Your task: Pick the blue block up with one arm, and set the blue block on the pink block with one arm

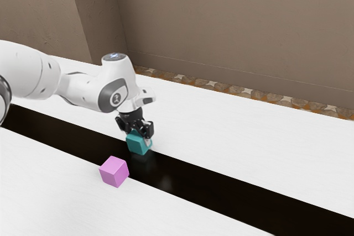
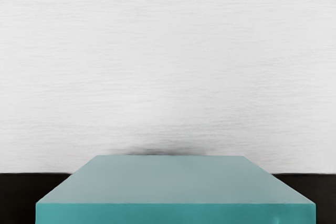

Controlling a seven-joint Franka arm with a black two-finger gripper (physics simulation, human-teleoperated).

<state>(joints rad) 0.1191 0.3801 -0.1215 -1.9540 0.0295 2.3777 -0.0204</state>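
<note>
Pincer clenches the blue block low over the tabletop, near the pink block; lift it clear, centre it squarely over the pink top, then lower gently

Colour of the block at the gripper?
The block is teal, a blue-green; clearest in the wrist view.

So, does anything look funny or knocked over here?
Nothing stands out. The blue block sits level in the gripper, and the pink block rests flat on the table, apart from it. Nothing tipped or broken.
</note>
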